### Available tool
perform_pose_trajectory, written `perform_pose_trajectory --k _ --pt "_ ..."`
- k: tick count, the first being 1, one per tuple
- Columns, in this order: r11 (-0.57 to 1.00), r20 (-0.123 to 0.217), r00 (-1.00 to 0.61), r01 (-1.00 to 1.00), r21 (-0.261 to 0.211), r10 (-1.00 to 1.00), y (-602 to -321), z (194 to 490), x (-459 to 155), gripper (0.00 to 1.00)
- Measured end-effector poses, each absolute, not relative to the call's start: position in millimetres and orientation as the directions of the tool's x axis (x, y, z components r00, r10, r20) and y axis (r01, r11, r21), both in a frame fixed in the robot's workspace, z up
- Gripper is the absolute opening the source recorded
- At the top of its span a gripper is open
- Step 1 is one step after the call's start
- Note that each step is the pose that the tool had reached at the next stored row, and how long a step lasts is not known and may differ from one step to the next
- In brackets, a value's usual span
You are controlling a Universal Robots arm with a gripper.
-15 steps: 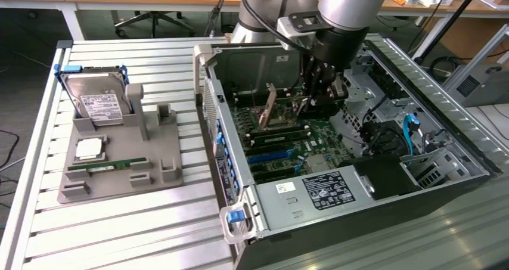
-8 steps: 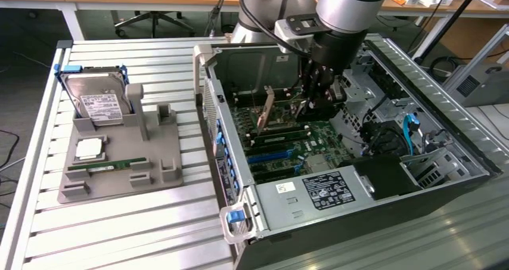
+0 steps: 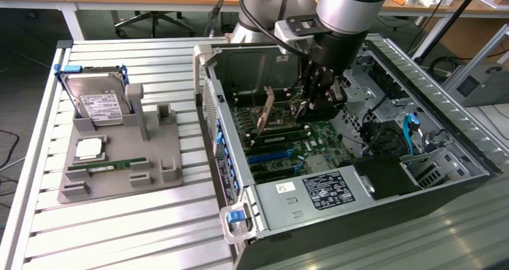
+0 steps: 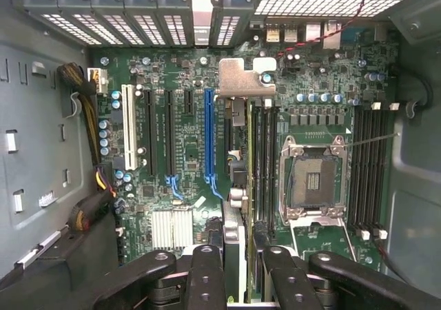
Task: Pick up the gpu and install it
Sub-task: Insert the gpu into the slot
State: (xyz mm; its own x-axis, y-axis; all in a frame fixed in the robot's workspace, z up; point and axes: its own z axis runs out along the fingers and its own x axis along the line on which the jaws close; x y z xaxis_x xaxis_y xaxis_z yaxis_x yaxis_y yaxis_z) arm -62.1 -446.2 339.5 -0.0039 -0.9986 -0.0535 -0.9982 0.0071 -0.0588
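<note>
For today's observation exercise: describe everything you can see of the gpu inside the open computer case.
The gpu is a thin, flat card, seen edge-on in the wrist view, with a silvery metal bracket at its far end. It stands upright on edge over the green motherboard, beside the long blue slot. The gripper flanks it closely on both sides and appears to clamp it. Whether its lower edge is seated in a slot cannot be told.

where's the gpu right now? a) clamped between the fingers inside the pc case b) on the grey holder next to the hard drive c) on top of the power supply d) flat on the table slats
a: the gpu stands edge-on between the fingers, over the motherboard inside the case.
</note>
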Motion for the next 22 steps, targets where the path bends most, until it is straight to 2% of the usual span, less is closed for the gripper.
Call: perform_pose_trajectory --k 22 --pt "0.007 -0.053 -0.004 -0.998 -0.059 -0.999 -451.4 338.4 -63.0 0.27"
